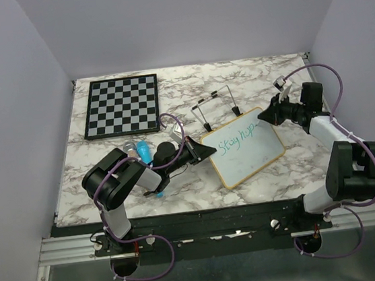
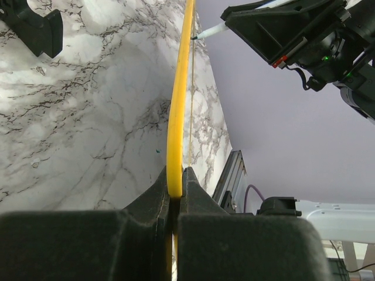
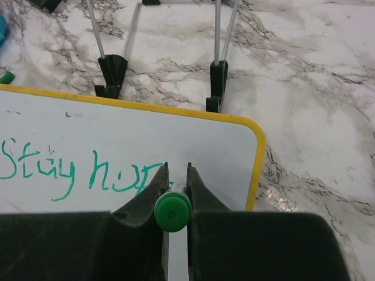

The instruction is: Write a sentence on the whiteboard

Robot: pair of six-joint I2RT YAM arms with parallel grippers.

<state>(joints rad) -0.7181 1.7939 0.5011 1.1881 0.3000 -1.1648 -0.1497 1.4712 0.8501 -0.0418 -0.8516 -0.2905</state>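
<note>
**Board clamped, marker at the writing**

My left end effector [image 1: 207, 151] is closed tight on the frame of the whiteboard [image 1: 250, 154], which lies mid-desk [image 1: 298, 162]. My right end effector [image 1: 266, 114] grips a green marker [image 3: 173, 212] over the sentence [image 3: 76, 172], which reads "Stay hap".

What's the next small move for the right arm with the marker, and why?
Probably draw the green-capped marker in the right gripper slightly rightward to finish the word: the green handwriting on the yellow-framed white whiteboard reads only "Stay hap", with bare board remaining before the edge.
</note>
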